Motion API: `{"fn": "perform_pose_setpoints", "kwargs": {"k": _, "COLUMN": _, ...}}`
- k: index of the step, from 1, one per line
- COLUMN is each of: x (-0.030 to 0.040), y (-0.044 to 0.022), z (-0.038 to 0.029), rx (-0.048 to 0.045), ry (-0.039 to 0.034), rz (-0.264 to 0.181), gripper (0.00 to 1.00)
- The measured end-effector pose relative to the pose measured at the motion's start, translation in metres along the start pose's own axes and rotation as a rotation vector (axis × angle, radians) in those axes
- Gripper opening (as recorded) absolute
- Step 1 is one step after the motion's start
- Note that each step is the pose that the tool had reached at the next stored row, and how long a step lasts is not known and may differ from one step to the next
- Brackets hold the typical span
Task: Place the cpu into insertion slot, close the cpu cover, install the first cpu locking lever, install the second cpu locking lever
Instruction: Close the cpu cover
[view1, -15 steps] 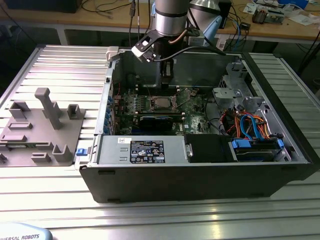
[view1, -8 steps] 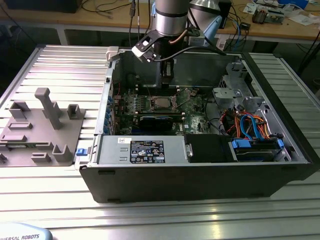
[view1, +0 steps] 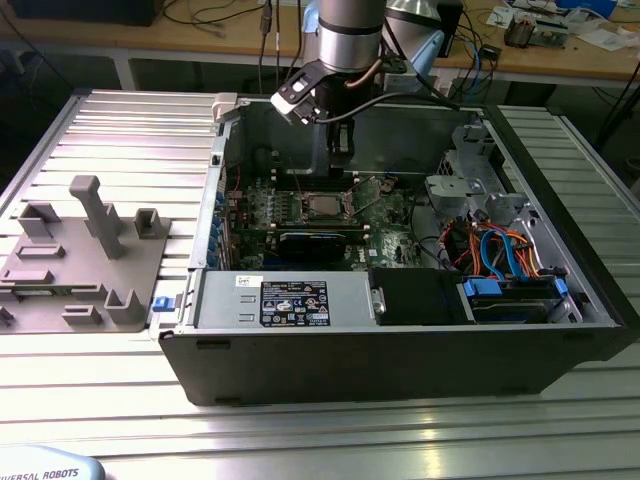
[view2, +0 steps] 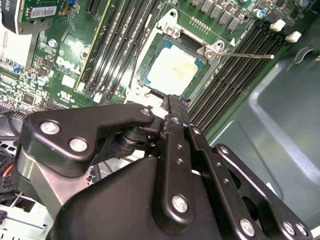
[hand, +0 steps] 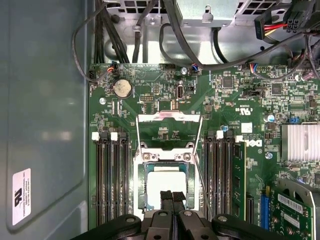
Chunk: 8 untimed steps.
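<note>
Hovering over the seated cpu (hand: 166, 182), gripper (hand: 172, 195) pinched together, empty; the thin stiff cover (hand: 169, 116) should swing from its free edge

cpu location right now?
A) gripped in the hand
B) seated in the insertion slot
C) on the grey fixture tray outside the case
B: in the first wrist view the cpu lies flat inside the insertion slot, and the hand is shut near its edge with nothing between the fingers.

Ribbed aluminium table (view1: 330, 430), evenly lit; wooden bench (view1: 570, 62) runs behind it, strewn with cables (view1: 225, 15) and papers (view1: 607, 38).
</note>
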<state>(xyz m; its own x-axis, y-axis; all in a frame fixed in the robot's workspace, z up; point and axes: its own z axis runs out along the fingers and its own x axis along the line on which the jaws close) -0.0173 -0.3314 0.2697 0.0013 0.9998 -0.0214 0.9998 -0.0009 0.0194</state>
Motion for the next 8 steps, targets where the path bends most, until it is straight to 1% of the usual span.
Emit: {"fn": "perform_pose_setpoints", "kwargs": {"k": 8, "x": 0.0000, "y": 0.0032, "z": 0.0001, "rx": 0.0000, "ry": 0.0000, "rz": 0.000, "gripper": 0.11}}
